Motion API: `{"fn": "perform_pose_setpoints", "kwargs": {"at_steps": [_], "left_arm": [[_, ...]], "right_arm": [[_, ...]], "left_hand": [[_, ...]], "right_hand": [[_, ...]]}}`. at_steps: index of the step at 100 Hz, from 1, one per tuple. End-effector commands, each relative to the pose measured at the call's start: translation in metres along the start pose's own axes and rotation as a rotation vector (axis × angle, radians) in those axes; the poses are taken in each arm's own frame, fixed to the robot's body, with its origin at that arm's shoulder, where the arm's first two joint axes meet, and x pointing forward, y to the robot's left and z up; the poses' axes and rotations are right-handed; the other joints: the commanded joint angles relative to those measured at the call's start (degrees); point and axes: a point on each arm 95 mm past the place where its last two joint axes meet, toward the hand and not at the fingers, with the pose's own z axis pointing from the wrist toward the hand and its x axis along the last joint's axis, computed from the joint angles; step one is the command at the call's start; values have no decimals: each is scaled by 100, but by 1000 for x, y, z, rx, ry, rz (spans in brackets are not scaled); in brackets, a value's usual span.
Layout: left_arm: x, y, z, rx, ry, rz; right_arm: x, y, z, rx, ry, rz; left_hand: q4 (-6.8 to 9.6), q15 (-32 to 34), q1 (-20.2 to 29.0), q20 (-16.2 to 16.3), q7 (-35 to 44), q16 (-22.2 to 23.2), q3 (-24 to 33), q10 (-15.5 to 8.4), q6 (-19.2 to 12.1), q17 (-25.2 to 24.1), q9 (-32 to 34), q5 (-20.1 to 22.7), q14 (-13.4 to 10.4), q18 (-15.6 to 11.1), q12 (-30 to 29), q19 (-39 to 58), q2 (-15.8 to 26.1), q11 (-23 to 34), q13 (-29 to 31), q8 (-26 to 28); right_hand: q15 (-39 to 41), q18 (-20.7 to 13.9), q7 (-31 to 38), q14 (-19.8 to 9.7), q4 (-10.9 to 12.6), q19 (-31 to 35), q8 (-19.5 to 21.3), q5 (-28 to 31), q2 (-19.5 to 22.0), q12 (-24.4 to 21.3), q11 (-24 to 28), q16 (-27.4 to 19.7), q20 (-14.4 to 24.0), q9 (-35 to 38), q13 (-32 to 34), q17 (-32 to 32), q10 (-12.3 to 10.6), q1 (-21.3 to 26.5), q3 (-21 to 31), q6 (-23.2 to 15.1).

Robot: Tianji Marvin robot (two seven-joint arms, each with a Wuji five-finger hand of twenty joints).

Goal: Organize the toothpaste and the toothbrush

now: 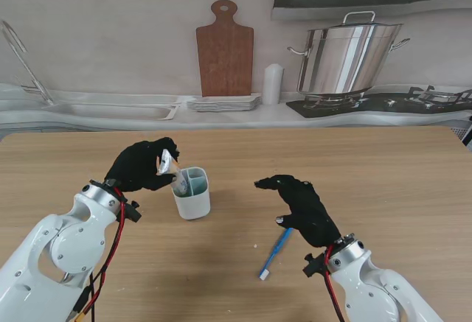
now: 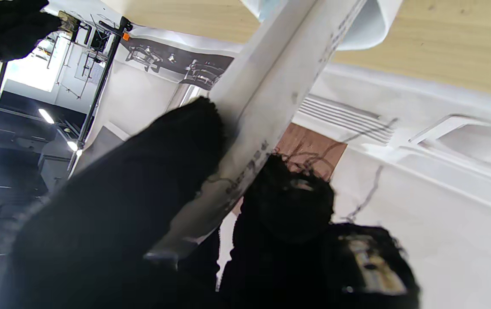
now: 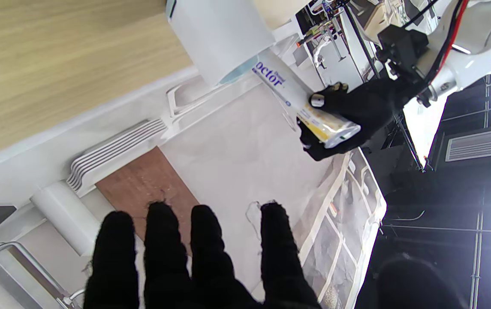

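One gloved robot hand (image 1: pixel 139 165) tilts a flat, seemingly plastic toothpaste tube (image 1: pixel 169 166) into the cup (image 1: pixel 193 198).

The table (image 1: pixel 369 175) is smooth, matt wood. The cup (image 1: pixel 193 197) looks like white plastic. Fuzzy black cloth covers both hands.

I see a light wooden tabletop (image 1: pixel 354 160) spanning the view. A white cup (image 1: pixel 192 197) with inner dividers stands upright on it, left of the middle, well clear of every edge. A blue toothbrush (image 1: pixel 275 254) lies flat toward the near edge, right of the cup and apart from it, its white end pointing toward me.
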Motion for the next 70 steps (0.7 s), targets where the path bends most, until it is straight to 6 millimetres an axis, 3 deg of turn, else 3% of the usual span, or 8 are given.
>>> {"fn": "perform_pose_setpoints", "kwargs": {"at_steps": [1,31,51,70], "left_arm": [[-2,4,2,-17,-15,-21],[-15,22,9,-50,-65,-68],[-16,27,14,-66,-50,-62],[-17,30,16,-86,-47,-55]], "right_arm": [[3,-3,1,16,1,3],[1,-5,3,25,-3,7],[1,-5,3,29,-7,7],[0,-6,3,30,-13,11]], "left_hand": [[199,299,190,93,608,-153,604,91,-139,179,616,370,622,-394,60,896,705,448,227,-47],[332,321,90,110,561,-212,309,132,-68,178,584,214,718,-365,-40,912,818,393,216,-315],[446,-201,135,-86,386,-154,-118,-16,-216,139,151,-107,781,-232,35,558,985,304,174,-450],[454,-679,-111,-240,100,245,-292,106,-120,39,-185,-311,815,-121,-461,399,1062,90,162,-1347]], "right_hand": [[12,-14,80,3,-176,-20,21,-152,1828,55,61,-111,-35,-177,8,-2,9,-916,451,81],[11,-1,91,3,-179,-18,35,-158,1828,55,76,-109,-31,-178,28,5,7,-916,451,81],[17,21,109,23,-171,-12,48,-150,1828,59,90,-106,-26,-180,57,26,19,-916,451,64],[19,27,158,25,-160,-11,76,-149,1828,68,119,-104,-23,-180,80,32,21,-916,451,55]]}}
